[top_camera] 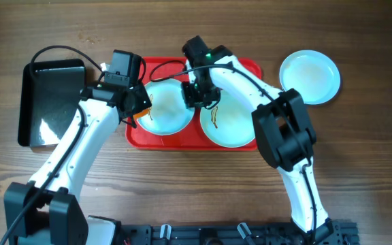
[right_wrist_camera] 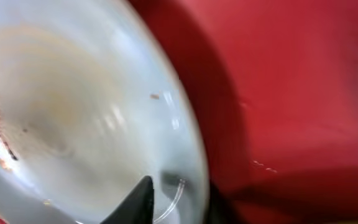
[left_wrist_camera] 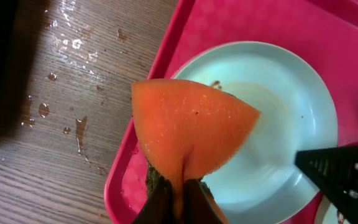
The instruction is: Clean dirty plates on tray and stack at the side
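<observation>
The red tray [top_camera: 247, 68] holds two plates. The left plate [top_camera: 169, 112] has small dark specks, and the right plate [top_camera: 233, 126] carries a dark and yellowish smear. A third plate [top_camera: 309, 76] lies on the table to the right of the tray. My left gripper [top_camera: 140, 109] is shut on an orange sponge [left_wrist_camera: 191, 124] over the left plate's [left_wrist_camera: 278, 106] left rim. My right gripper [top_camera: 201, 97] is partly open around that plate's right rim. In the right wrist view one finger is inside the plate [right_wrist_camera: 73, 93] and one is outside it [right_wrist_camera: 179, 200].
A glossy black tray [top_camera: 50, 102] lies at the far left. Water drops wet the wood [left_wrist_camera: 73, 93] beside the red tray [left_wrist_camera: 229, 25]. The red tray floor [right_wrist_camera: 303, 81] fills the right of the right wrist view.
</observation>
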Tool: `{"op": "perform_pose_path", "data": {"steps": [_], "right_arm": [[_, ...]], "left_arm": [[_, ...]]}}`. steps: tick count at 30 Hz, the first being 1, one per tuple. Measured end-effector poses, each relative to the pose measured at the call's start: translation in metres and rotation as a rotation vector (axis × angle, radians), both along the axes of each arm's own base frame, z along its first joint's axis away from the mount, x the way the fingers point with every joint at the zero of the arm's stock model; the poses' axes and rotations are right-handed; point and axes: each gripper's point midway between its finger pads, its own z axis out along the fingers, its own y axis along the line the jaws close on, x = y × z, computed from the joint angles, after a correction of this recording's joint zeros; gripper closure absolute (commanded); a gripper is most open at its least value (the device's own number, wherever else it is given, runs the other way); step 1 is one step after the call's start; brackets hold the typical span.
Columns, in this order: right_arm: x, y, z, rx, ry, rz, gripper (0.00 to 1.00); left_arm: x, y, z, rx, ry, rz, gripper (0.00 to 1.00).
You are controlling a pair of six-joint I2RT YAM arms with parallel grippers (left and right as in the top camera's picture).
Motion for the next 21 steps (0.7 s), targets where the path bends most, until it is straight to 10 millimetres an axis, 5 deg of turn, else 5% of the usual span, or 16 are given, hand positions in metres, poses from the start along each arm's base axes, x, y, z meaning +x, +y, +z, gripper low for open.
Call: {"op": "perform_pose_path", "data": {"steps": [3,11,21], "right_arm": [[0.000,0.008,0.000,0.007,-0.017,0.002,0.73],[0.001,0.006,-0.003,0.002,-0.022,-0.017,0.95],[0.002,0.007,-0.003,0.006,-0.025,-0.020,0.96]], "left_arm": [[0.000,0.000,-0.004,0.003,0.011,0.000,0.96],[-0.001,0.000,-0.016,0.013,0.048,-0.004,0.96],[-0.001,-0.012,-0.040,-0.037,0.115,-0.027,0.96]]}}
